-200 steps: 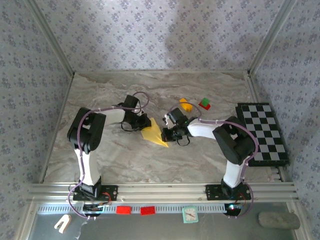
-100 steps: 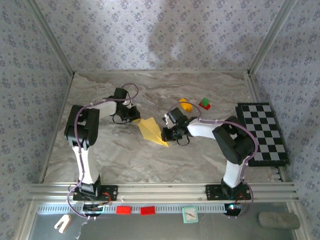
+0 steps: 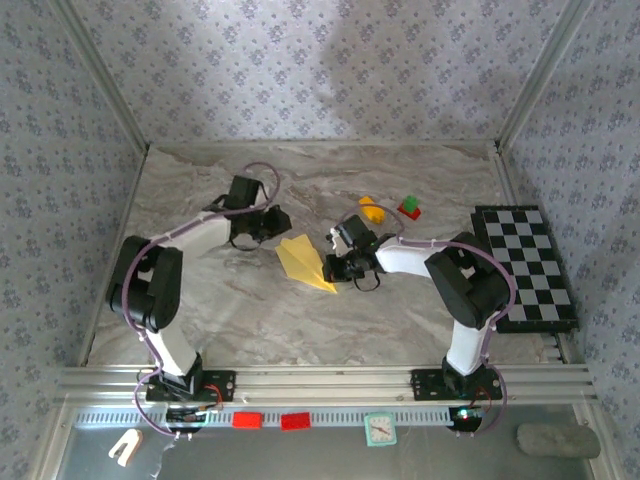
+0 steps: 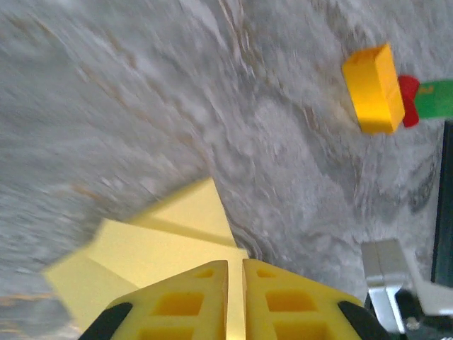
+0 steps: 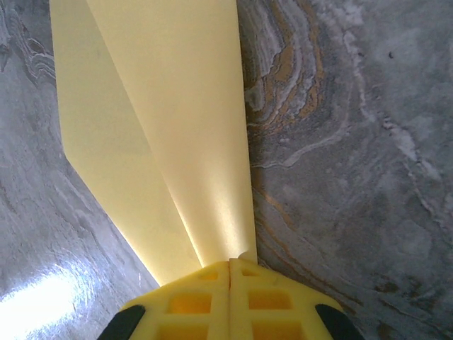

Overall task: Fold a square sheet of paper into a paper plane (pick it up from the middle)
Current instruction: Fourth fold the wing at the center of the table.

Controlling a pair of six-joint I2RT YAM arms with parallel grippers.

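The square sheet of paper now lies folded as the yellow paper plane [image 3: 305, 262] on the marble table, its point toward the near right. In the right wrist view the paper plane [image 5: 177, 120] narrows down into my right gripper [image 5: 230, 263], which is shut on its pointed end. From above, the right gripper [image 3: 334, 270] sits at that tip. My left gripper [image 3: 274, 222] hangs just behind and left of the wide end, apart from it. Its jaws are shut to a thin slit in the left wrist view, left gripper [image 4: 235, 263], with the paper plane [image 4: 163, 244] beneath and beyond them.
A small orange-yellow block [image 3: 371, 210] and a red-and-green block [image 3: 409, 208] lie behind the right gripper, also seen as the orange-yellow block [image 4: 374, 88]. A black-and-white checkered board [image 3: 525, 265] rests at the right edge. Patterned walls enclose the table [image 3: 250, 320].
The left arm has swung back and to the left, off the plane's wide end, which now lies uncovered. The right gripper and the plane's tip have stayed put.
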